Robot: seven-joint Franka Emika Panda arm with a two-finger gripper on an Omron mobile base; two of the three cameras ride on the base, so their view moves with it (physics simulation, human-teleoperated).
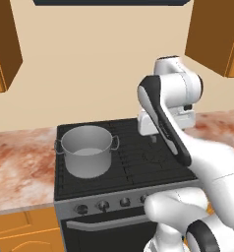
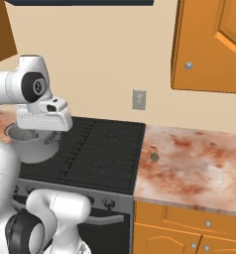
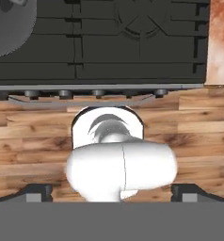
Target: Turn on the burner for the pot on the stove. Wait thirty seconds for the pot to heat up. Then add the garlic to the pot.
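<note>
The grey metal pot (image 1: pixel 87 150) stands on the left front part of the stove (image 1: pixel 138 167); it is partly hidden behind my hand in the right base view (image 2: pixel 33 146) and cut off at the top left corner of the hand view (image 3: pixel 10 23). A row of dark knobs (image 1: pixel 103 204) runs along the stove's front panel (image 3: pixel 97 93). The small grey-tan garlic (image 2: pixel 154 157) lies on the marbled counter just right of the stove. My gripper (image 1: pixel 155 139) hangs above the cooktop, right of the pot, pointing down. Its fingertips (image 3: pixel 38 190) stand wide apart; the gripper (image 3: pixel 114 192) is open and holds nothing.
Marbled counter (image 2: pixel 199 168) runs to both sides of the stove (image 1: pixel 20 167). Orange wall cabinets (image 2: pixel 209 44) hang above. A grey outlet plate (image 2: pixel 139 99) sits on the wall. The oven bar handle (image 1: pixel 104 222) crosses below the knobs. Wooden floor (image 3: pixel 29 132) lies before the stove.
</note>
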